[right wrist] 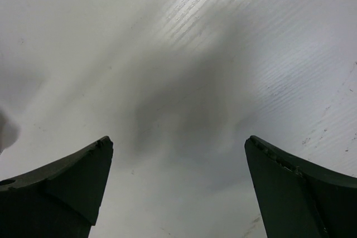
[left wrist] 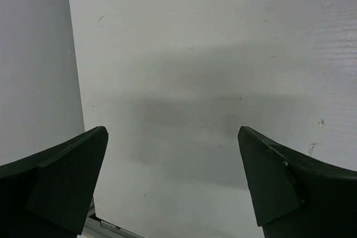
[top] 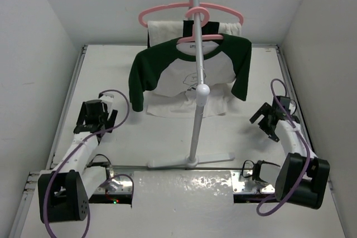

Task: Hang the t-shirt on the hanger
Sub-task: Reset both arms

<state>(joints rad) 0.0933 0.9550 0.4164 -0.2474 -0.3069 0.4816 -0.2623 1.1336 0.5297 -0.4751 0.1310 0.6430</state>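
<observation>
left end effector (left wrist: 172,137) spread; right end effector (right wrist: 178,140) spread

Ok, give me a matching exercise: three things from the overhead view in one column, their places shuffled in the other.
Things:
1. t-shirt
2. upper hanger
3. stand base

Places:
A. flat on the table
B. hooked highest on the pole
C. draped on the lower hanger

Pairs: 1-C, 2-B, 3-A.
</observation>
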